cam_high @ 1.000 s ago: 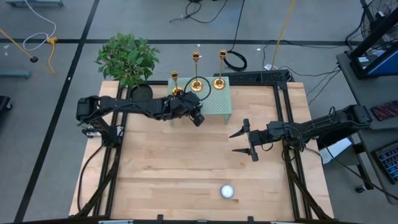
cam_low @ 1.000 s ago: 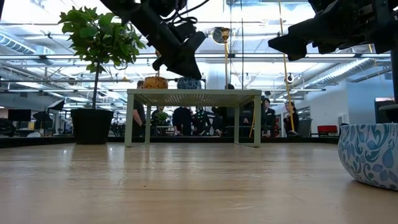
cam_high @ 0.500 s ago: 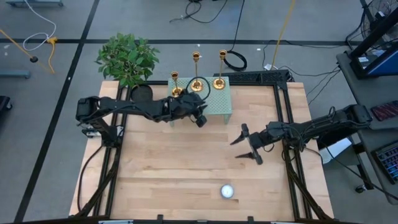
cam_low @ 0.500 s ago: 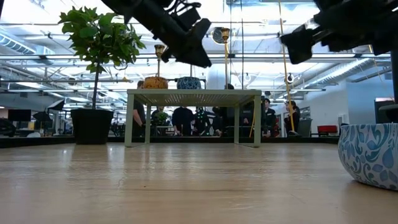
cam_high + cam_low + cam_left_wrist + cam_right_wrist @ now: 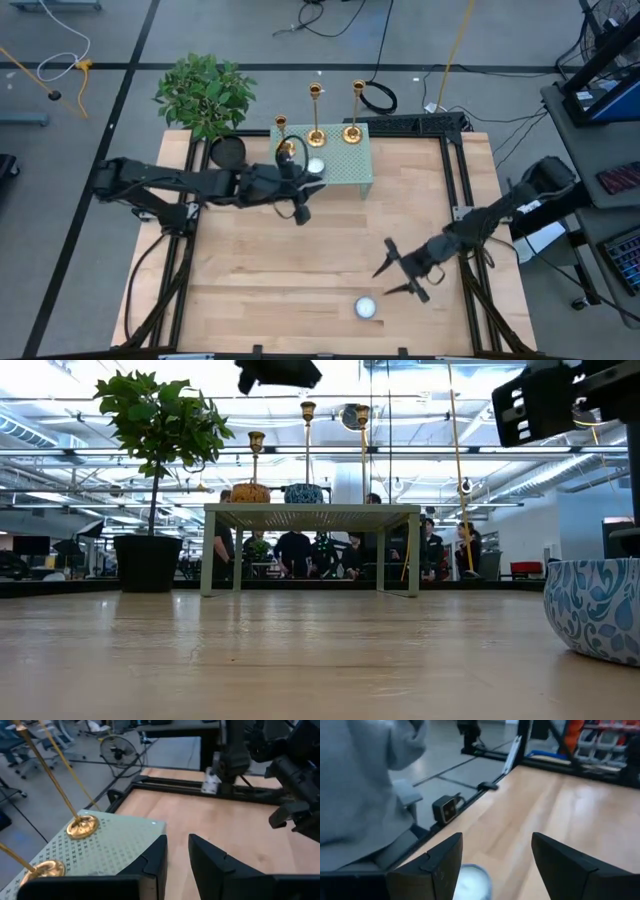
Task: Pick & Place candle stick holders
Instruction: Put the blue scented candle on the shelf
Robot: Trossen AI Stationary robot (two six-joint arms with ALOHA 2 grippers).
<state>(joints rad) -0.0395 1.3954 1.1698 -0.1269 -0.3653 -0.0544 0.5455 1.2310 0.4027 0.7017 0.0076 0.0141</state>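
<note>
Overhead, the spread right gripper point(image 5: 398, 276) hangs near a tealight point(image 5: 366, 308); the left gripper point(image 5: 176, 857), narrowly parted, shows two brass candlestick bases point(image 5: 82, 826) on the green stand point(image 5: 120, 845).

You see a grey floor point(image 5: 90, 40) crossed by dark lines and loose cables point(image 5: 330, 18) from above, and, in the low view, bright ceiling lights point(image 5: 60, 435) over people standing behind.

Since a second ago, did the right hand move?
Yes. In the high view the right hand has swung away from the green stand, down toward the white tealight near the table's front edge.
</note>
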